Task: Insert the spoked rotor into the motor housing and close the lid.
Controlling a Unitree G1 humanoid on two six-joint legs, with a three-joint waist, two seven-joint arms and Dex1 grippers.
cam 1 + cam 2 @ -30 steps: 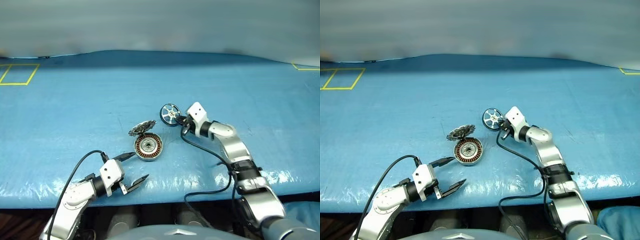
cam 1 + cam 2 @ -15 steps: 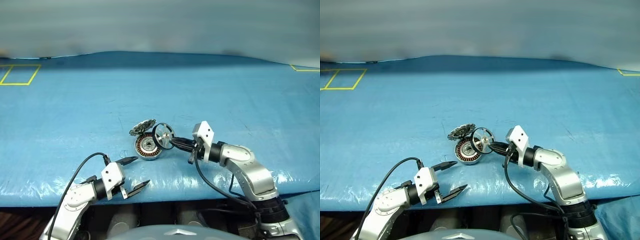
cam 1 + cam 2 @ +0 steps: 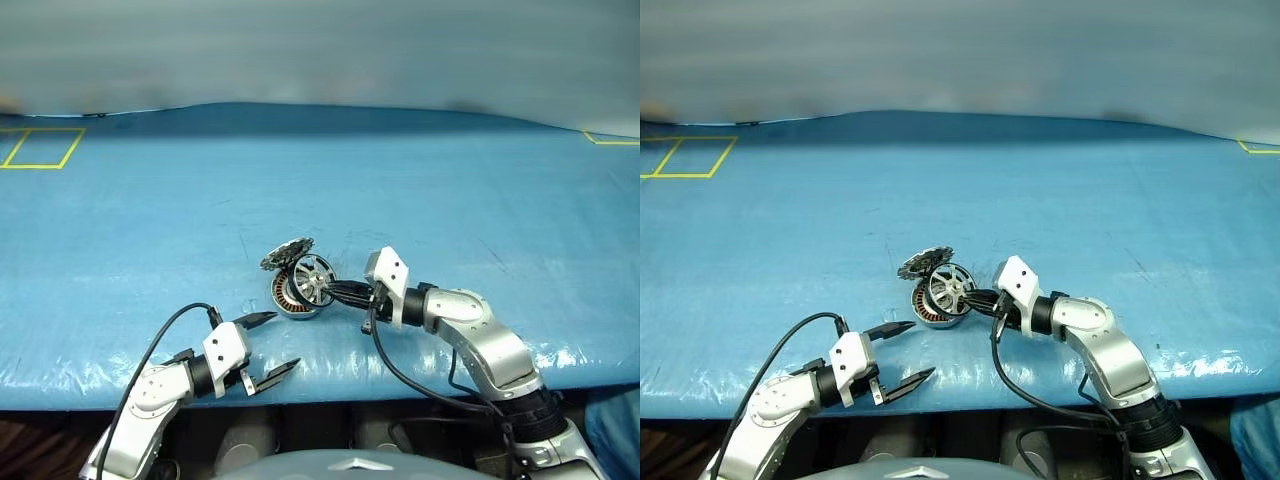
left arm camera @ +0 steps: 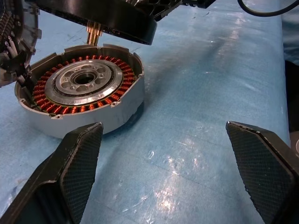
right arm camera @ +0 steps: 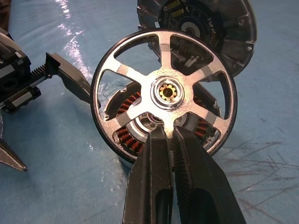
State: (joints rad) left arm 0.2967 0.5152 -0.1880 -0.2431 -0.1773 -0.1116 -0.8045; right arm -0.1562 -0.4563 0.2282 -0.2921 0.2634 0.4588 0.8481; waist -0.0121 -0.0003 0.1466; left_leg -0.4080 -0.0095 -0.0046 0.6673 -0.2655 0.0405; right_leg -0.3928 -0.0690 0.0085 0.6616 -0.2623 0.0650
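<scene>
working across the blue counter (image 3: 450,190), we see the motor housing (image 4: 79,95) with its lid (image 3: 286,252) tipped open behind. our right tool (image 5: 169,135) pinches the spoked rotor (image 5: 166,91) tilted just above it, shaft aimed downward; left tool (image 3: 270,345) gapes wide, nearer us.

rotor (image 5: 167,91): 1 | housing (image 4: 84,91): 1 | lid (image 3: 285,251): 1 | grippers: 2
</scene>
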